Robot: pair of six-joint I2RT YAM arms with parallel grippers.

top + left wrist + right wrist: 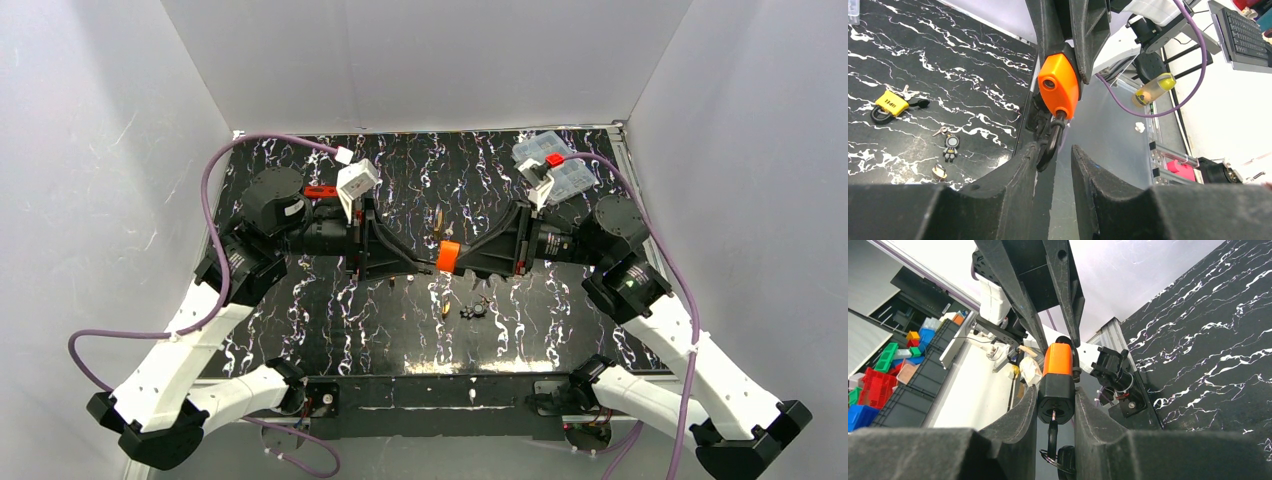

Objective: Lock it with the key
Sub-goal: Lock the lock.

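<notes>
An orange padlock with a black base [447,257] hangs above the table's middle, between both grippers. My right gripper [1055,392] is shut on the lock's black base [1055,400]. A black-headed key [1052,432] sits in the keyhole, its ring hanging between my right fingers. In the left wrist view the orange body [1060,85] faces me with its dark shackle [1050,142] pointing down. My left gripper [1054,149] is narrowly open. The shackle touches the left fingertip [1025,155], with a gap to the other finger.
A yellow padlock with keys [888,101] lies on the black marbled table [300,320], and a small figure key fob [951,146] lies nearby. A clear compartment box [555,165] stands back right. A red-handled wrench [320,191] lies behind the left arm.
</notes>
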